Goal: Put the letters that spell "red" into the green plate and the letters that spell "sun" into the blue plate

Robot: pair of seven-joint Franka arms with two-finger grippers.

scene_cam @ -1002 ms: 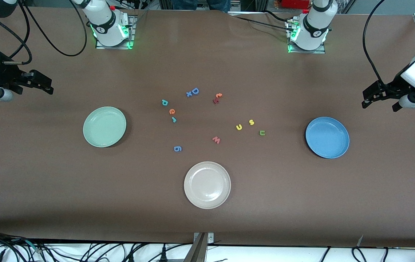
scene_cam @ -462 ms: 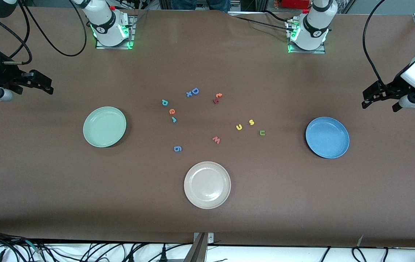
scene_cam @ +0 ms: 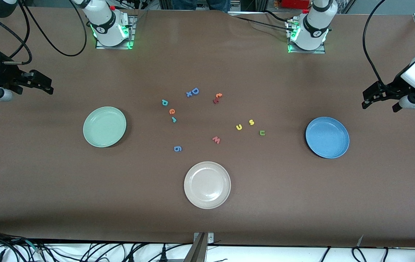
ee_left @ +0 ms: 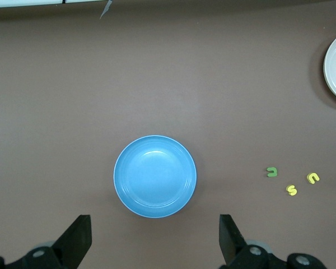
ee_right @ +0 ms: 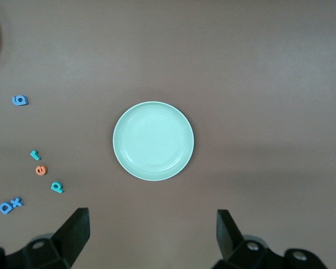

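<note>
Three round, smooth plates sit on a brown matte table [scene_cam: 302, 203]: the green plate [scene_cam: 104, 126] toward the right arm's end, the blue plate [scene_cam: 327, 137] toward the left arm's end, and a beige-white plate [scene_cam: 207, 185] between them, nearest the front camera. Twelve small foam letters lie scattered in the middle, none on a plate. Three spell "red": a teal "d" [scene_cam: 164, 102], an orange "e" [scene_cam: 172, 111] and a teal "r" [scene_cam: 173, 119], running in a short line at about 2 o'clock from the green plate. Three spell "sun": a yellow "s" [scene_cam: 251, 122], a yellow "u" [scene_cam: 239, 127] and a green "n" [scene_cam: 262, 133], clustered at about 9 o'clock from the blue plate. The other six are a blue "D" and "x" pair [scene_cam: 193, 92], an orange and dark-red pair [scene_cam: 217, 98], a salmon "w" [scene_cam: 216, 139] and a blue "g" [scene_cam: 178, 148]. Both arms wait at the table's ends, wrists angled downward. The left gripper [ee_left: 155, 241] hangs above the table near the blue plate, black fingers spread wide and empty; the right gripper [ee_right: 152, 238] hangs near the green plate, fingers likewise apart and empty.
</note>
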